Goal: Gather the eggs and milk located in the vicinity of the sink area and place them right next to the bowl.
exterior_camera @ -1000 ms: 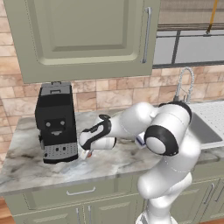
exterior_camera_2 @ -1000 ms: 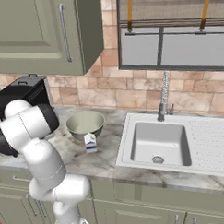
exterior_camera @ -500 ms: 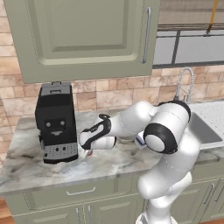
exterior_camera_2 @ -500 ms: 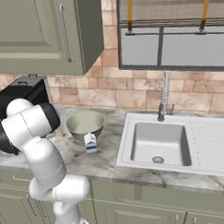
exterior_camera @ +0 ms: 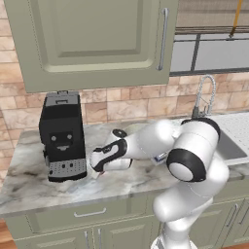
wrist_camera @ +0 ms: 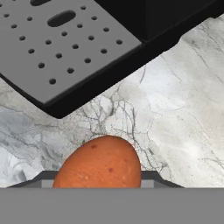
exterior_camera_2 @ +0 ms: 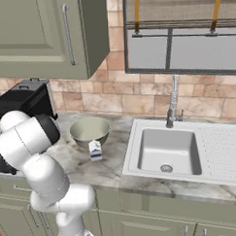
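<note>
Marble table (exterior_camera: 29, 182), front-left by coffee machine (exterior_camera: 61, 133): pincer (exterior_camera: 99, 168) closed on egg (wrist_camera: 99, 164) just above table; light, smooth, round, brittle, so best gripped gently across its middle; milk (exterior_camera_2: 95, 150) already beside bowl (exterior_camera_2: 90, 132).

No readable text, brand, number or sign anywhere. Milk carton (exterior_camera_2: 95, 150), on counter (exterior_camera_2: 88, 167) just in front of bowl (exterior_camera_2: 90, 131), has blue markings, too small & blurred to read. Coffee machine (exterior_camera: 62, 134) at counter's left end, by the wall: plain black front, grey perforated tray, no lettering. Cabinets, window, sink (exterior_camera_2: 167, 152): no labels.
</note>
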### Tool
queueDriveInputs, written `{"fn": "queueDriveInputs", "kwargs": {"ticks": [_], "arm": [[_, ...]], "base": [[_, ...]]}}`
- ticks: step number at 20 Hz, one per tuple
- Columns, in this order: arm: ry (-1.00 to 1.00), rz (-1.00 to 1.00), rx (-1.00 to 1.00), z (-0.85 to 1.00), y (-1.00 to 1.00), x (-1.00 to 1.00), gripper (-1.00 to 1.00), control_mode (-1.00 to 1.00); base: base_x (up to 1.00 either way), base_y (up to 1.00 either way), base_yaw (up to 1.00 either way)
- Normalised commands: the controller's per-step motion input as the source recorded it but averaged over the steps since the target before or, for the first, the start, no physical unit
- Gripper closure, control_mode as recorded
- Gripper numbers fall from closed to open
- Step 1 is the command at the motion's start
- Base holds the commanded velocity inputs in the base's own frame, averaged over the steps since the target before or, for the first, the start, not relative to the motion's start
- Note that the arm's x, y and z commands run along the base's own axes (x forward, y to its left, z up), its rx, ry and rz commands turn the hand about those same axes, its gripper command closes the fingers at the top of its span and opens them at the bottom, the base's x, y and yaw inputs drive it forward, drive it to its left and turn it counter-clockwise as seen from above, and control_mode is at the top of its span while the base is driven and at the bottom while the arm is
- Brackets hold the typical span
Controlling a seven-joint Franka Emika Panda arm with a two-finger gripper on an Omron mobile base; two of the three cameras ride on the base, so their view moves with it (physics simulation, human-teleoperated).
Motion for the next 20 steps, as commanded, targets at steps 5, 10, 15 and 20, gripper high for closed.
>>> {"fn": "queueDriveInputs", "kwargs": {"ticks": [5, 10, 15, 20], "arm": [[-0.01, -0.02, 0.00, 0.14, -0.22, -0.07, 1.00, -1.00], [0.00, -0.09, 0.00, 0.28, -0.19, -0.05, 1.00, -1.00], [0.00, -0.13, 0.02, 0.27, -0.01, -0.09, 1.00, -1.00], [0.01, -0.16, 0.03, 0.22, 0.00, -0.24, 1.00, -1.00]], "base": [[0.00, 0.00, 0.00], [0.00, 0.00, 0.00], [0.00, 0.00, 0.00], [0.00, 0.00, 0.00]]}}
